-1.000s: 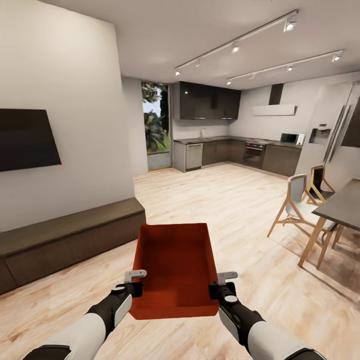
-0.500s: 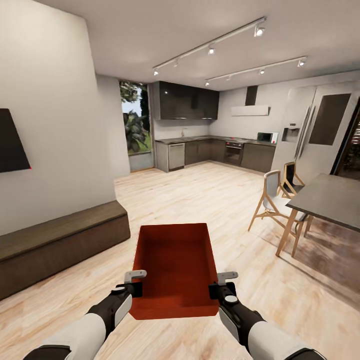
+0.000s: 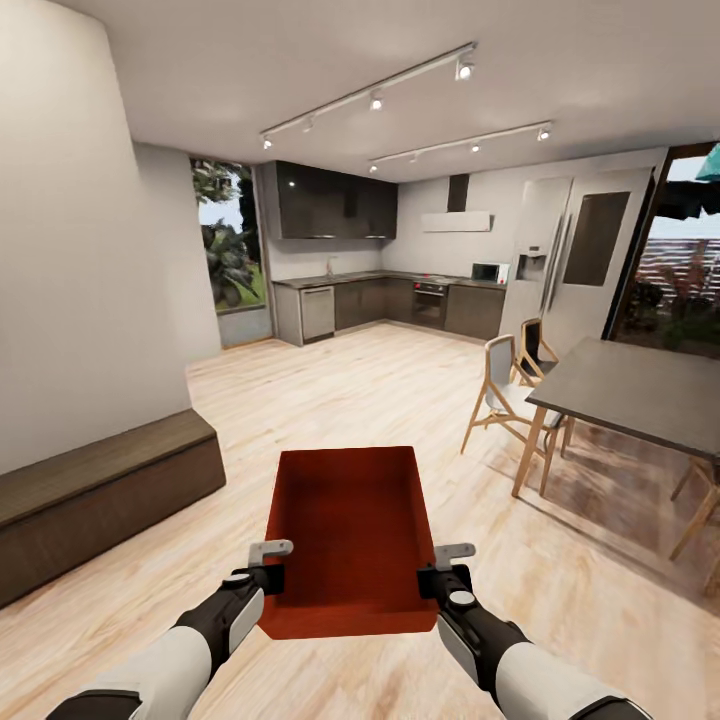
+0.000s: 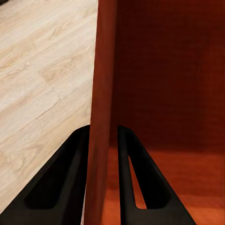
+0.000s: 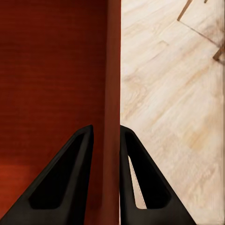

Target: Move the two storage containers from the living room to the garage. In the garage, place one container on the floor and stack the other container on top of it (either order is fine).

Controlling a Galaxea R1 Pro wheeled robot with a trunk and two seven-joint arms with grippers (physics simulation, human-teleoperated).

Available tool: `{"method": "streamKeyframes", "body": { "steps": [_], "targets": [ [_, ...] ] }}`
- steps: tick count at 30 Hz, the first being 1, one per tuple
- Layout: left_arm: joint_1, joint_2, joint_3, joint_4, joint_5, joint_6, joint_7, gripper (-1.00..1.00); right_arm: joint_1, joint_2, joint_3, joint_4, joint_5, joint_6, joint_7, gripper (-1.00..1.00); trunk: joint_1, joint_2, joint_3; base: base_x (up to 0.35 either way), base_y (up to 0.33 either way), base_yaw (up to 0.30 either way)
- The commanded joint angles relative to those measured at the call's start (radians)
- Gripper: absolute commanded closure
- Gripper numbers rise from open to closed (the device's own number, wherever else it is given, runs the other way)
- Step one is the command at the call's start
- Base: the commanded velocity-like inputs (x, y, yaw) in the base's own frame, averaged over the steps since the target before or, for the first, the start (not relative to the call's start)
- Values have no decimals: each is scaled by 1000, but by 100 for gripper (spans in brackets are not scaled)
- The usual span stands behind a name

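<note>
Whole view shifted vs 0.5 s ago: camera turned, TV gone from frame, dining table (image 3: 640, 385) and chairs (image 3: 505, 395) now more central. Storage container (image 3: 345, 535) at same spot w/ respect to arms, held above wood floor (image 3: 400, 400) in living room. Both arms stretched fwd, symmetric. Left gripper (image 3: 268, 572) clamped on left wall, right gripper (image 3: 440, 575) on right wall.

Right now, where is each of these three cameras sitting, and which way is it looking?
Head view: from the robot's head, looking forward and down at the storage container, both forearms showing, kitchen beyond.
Left wrist view: on the left arm, looking along the left gripper clamping a container wall.
Right wrist view: on the right arm; right gripper pinches the opposite wall.
All share the container and wood floor.
</note>
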Motion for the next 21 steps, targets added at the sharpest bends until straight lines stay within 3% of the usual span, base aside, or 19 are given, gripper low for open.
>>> {"method": "streamKeyframes", "body": {
  "steps": [1, 21],
  "targets": [
    [1, 6, 4, -5, -16, -84, 18, 100, -1, 0, -21, 2, -22, -4, 11, 100, 0, -1, -1, 0, 0, -248],
    [0, 7, 5, -5, -17, -85, 13, 100, -1, -1, -23, 2, -22, -4, 11, 100, 0, -1, -1, 0, 0, -248]
  ]
}}
